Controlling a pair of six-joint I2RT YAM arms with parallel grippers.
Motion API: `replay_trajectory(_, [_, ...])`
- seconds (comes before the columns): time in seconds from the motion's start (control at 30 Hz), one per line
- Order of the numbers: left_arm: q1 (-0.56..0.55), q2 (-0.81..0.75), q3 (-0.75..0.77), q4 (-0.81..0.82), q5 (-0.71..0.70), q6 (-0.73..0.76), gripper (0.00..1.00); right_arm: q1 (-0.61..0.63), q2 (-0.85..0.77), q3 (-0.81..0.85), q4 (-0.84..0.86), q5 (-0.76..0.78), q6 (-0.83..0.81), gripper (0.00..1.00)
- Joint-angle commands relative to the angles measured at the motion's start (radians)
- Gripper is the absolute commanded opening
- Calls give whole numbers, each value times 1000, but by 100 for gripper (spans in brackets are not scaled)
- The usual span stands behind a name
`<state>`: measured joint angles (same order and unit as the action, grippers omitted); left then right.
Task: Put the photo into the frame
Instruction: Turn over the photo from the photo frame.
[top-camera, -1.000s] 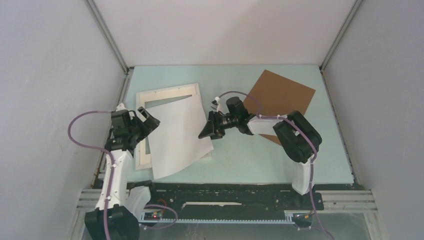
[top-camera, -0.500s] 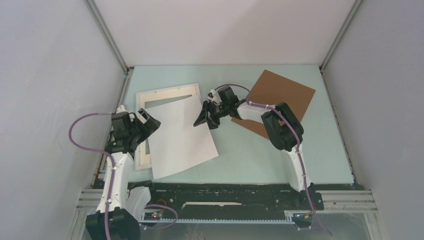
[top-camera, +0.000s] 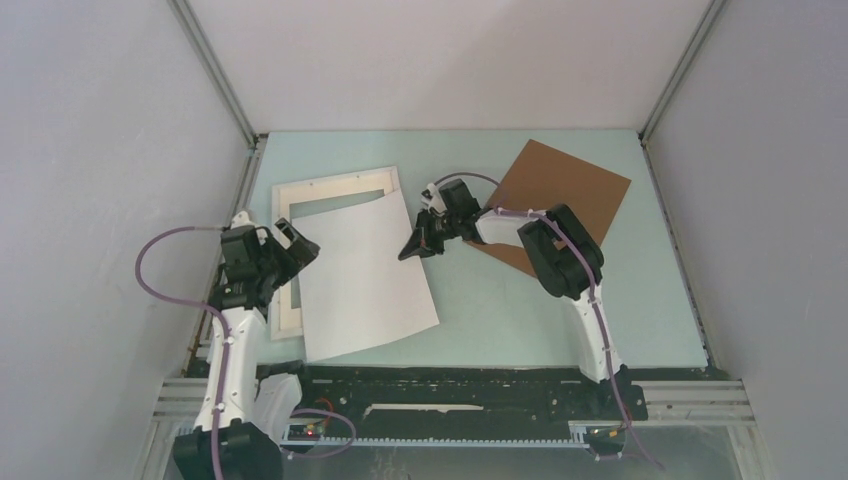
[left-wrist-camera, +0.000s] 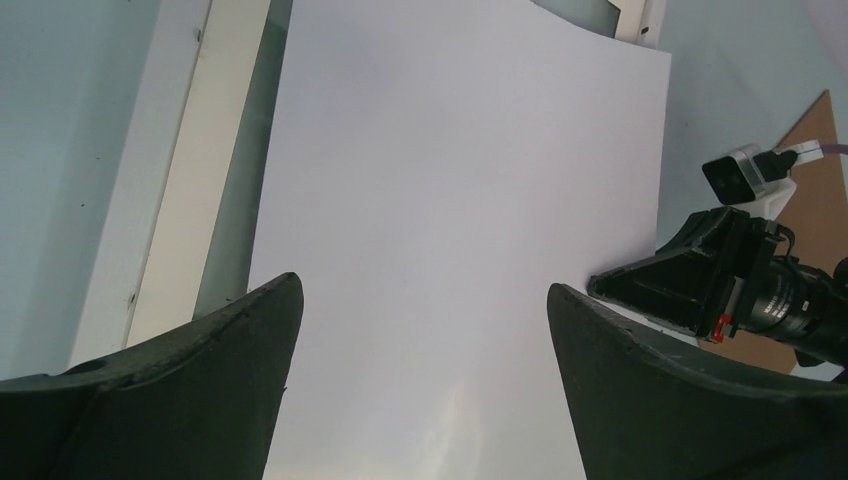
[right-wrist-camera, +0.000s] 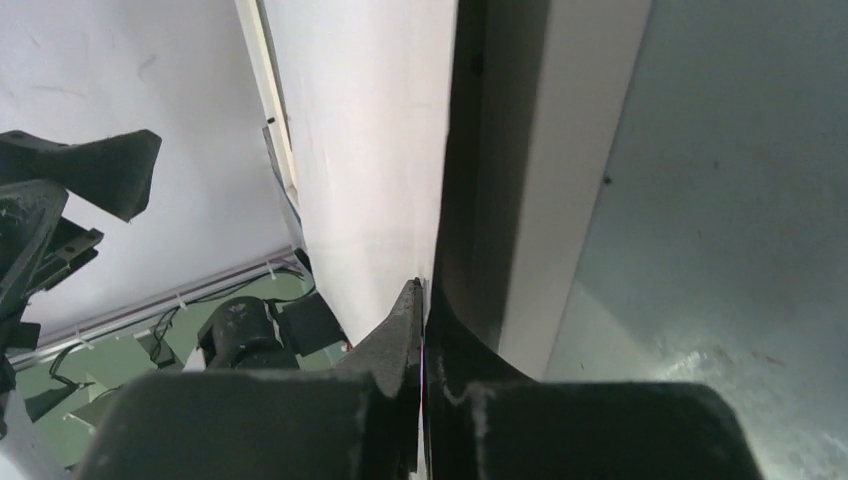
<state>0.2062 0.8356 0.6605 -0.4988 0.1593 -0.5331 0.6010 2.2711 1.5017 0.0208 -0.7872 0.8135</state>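
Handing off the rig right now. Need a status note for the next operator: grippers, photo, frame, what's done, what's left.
Left gripper: open, over the photo's left side, holding nothing.
Right gripper: shut on the photo's right edge.
Photo: white side up, lying skewed across the frame, its near end overhanging onto the table.
Frame: flat on the left of the table, with the far and left rims showing.
Backing board: far right, apart from both.
Done: the photo is over the frame.
Left: square the photo to the opening, seat it, release.
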Motion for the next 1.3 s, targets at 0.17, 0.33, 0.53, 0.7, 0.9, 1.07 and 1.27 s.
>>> replay_trajectory(0.17, [12,-2,54,0,-14,22,100,-21,-165,-126,227,-38,-27,0])
replay_trajectory(0.33, [14,-8,53,-4,-13,25,100,9,-136,-122,332,-65,-98,0])
replay_trajectory(0.53, [20,-24,48,-13,-27,37,100,26,-123,-84,330,-75,-139,0])
replay_trajectory(0.7, [25,-20,47,-9,-24,39,100,29,-92,-47,308,-75,-152,0])
replay_trajectory(0.9, [28,-19,50,-12,-19,45,100,40,-50,27,284,-87,-148,0])
replay_trajectory(1.07, [33,-20,51,-17,-18,52,100,43,-23,64,273,-81,-139,0])
replay_trajectory(1.27, [37,-23,57,-22,-15,48,100,43,28,140,204,-30,-102,0])
